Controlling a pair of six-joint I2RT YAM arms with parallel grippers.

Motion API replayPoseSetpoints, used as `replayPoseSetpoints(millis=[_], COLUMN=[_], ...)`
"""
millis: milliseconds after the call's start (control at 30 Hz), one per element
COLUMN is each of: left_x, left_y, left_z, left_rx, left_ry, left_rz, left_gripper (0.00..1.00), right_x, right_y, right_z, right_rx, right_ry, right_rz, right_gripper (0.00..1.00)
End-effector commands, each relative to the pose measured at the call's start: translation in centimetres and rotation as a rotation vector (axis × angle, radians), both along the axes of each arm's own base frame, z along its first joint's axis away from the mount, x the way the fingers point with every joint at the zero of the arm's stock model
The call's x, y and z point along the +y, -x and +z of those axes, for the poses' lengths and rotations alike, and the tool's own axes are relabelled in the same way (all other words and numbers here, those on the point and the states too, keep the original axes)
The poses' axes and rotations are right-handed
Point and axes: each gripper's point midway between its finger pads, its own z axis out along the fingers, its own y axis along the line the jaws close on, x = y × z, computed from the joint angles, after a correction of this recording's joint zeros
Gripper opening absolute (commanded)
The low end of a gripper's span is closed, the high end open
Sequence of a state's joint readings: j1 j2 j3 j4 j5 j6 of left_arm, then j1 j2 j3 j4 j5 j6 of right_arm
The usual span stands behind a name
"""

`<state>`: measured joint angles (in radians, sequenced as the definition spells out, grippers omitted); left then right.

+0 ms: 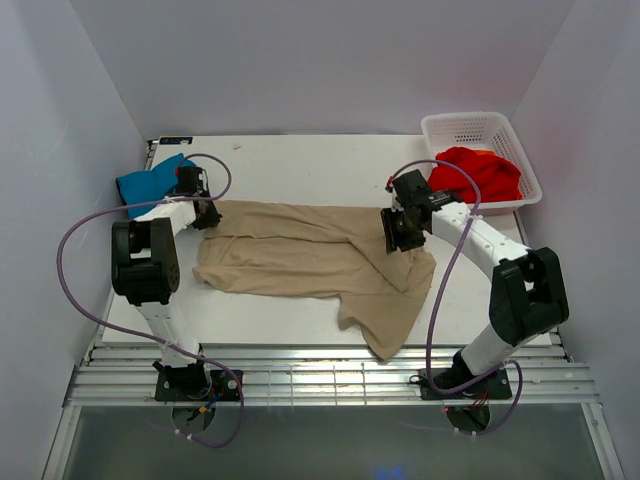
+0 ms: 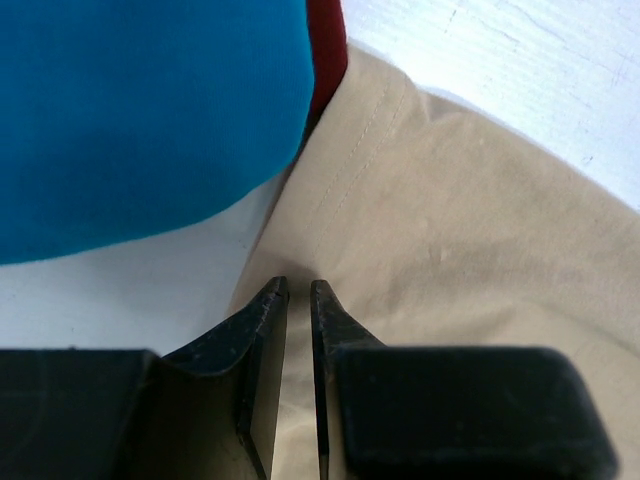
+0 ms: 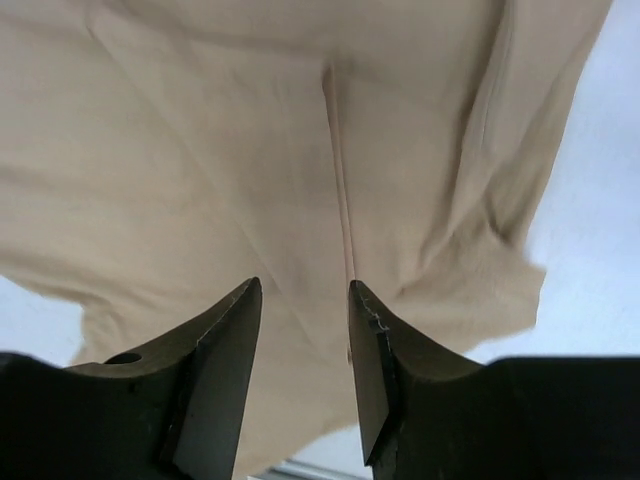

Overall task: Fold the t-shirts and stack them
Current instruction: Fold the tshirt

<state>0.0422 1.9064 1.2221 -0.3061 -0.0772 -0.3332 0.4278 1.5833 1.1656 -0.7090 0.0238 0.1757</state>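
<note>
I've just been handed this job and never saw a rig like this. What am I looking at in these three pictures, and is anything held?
The robot's left arm and right arm stand at the near edge of a table. The wide picture looks from above and behind them; the other two come from a camera on each wrist, looking past its black fingers. A tan t-shirt lies spread across the table, a teal t-shirt sits far left, and a bright red t-shirt lies in a white lattice basket far right. The left gripper is nearly closed, over the tan shirt's edge but holding nothing. The right gripper is open above it, holding nothing.
</note>
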Motion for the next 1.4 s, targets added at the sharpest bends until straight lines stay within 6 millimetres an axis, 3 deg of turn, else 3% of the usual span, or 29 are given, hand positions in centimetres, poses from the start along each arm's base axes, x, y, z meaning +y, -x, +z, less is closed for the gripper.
replayPoseSetpoints(millis=[0, 167, 367, 533, 800, 1133, 1367], left_x=[-0.4, -0.4, -0.6, -0.4, -0.4, -0.5, -0.5], left_y=[0.3, 0.9, 1.4, 1.6, 1.7, 1.7, 1.7], left_z=[3.3, 3.6, 3.5, 3.7, 3.6, 3.4, 3.2], left_rx=[-0.064, -0.067, -0.064, -0.065, -0.062, -0.059, -0.052], left_ry=[0.016, 0.017, 0.02, 0.009, 0.011, 0.014, 0.014], left_rz=[-0.004, 0.0, -0.003, -0.007, -0.008, -0.01, -0.013], left_gripper=[0.26, 0.26, 0.26, 0.27, 0.27, 0.27, 0.27], right_x=[2.8, 4.3, 5.3, 5.0, 4.7, 3.7, 3.8], right_y=[-5.4, -8.4, -9.2, -9.6, -9.9, -11.0, -10.4], right_z=[1.7, 0.7, -2.9, -4.1, -4.4, -3.6, -5.0], right_rx=[-0.152, -0.194, -0.12, -0.111, -0.112, -0.15, -0.107], right_ry=[-0.079, -0.104, -0.106, -0.085, -0.069, -0.022, -0.026], right_rz=[0.01, 0.008, 0.026, 0.025, 0.025, -0.001, 0.01], right_gripper=[0.46, 0.43, 0.41, 0.41, 0.39, 0.44, 0.39])
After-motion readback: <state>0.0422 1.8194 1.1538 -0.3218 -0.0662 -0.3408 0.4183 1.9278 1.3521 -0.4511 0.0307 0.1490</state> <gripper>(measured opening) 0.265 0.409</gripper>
